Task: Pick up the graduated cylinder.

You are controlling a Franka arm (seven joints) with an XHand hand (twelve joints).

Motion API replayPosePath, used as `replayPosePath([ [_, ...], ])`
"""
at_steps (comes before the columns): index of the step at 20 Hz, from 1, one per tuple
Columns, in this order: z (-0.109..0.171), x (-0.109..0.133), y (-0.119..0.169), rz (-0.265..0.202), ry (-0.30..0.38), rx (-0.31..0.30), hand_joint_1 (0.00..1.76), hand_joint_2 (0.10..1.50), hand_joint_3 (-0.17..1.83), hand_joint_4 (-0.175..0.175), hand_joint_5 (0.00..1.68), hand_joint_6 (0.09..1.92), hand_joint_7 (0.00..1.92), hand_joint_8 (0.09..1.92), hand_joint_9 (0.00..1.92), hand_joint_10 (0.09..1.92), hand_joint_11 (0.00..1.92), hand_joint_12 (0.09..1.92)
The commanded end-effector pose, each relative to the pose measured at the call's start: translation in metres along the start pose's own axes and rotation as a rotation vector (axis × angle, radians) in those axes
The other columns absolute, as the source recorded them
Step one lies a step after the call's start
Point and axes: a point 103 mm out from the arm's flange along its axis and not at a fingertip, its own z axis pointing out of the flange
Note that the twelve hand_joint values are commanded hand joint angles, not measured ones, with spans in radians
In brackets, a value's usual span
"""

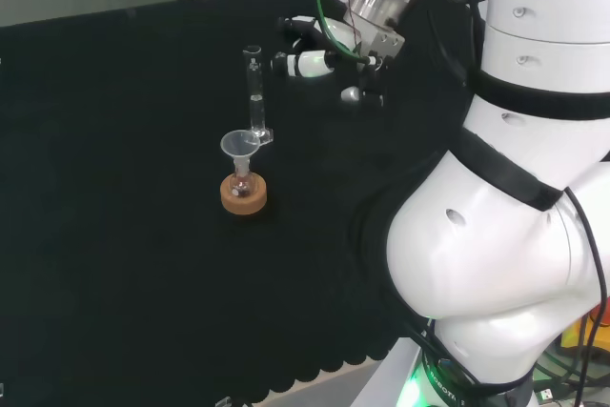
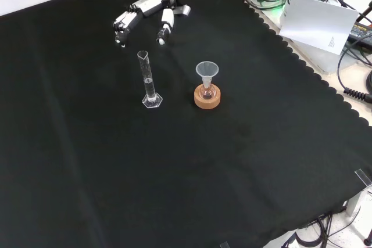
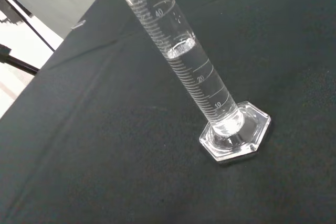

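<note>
A clear glass graduated cylinder (image 2: 149, 81) stands upright on its hexagonal foot on the black cloth; in the head view the cylinder (image 1: 254, 94) rises just behind the funnel. The wrist view shows the cylinder (image 3: 190, 64) close up, with clear liquid filling its lower part. My black and white hand (image 2: 143, 17) hovers beyond the cylinder in the front view, apart from it, fingers relaxed and spread, holding nothing. In the head view the hand (image 1: 319, 62) is to the cylinder's right.
A small round flask with a clear funnel (image 2: 207, 71) in its neck sits on a cork ring (image 2: 207, 98) to the cylinder's right in the front view. The cloth's scalloped edge (image 2: 279, 33) runs along the right, with cables and paper beyond.
</note>
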Motion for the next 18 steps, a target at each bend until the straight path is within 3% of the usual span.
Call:
replayPosePath([
  [1,0.017,-0.009,0.008,-0.034,0.074,-0.005,0.59,0.87,0.24,-0.031,0.4,0.09,0.24,0.63,0.44,0.61,0.15,1.37],
  [9,0.047,-0.016,0.02,-0.09,0.183,-0.042,0.67,0.83,0.25,-0.03,0.44,0.09,0.33,0.64,0.51,0.61,0.19,1.36],
  [18,0.069,-0.006,0.032,-0.159,0.287,-0.056,0.84,0.78,0.31,-0.032,0.47,0.09,0.38,0.62,0.58,0.57,0.27,1.33],
])
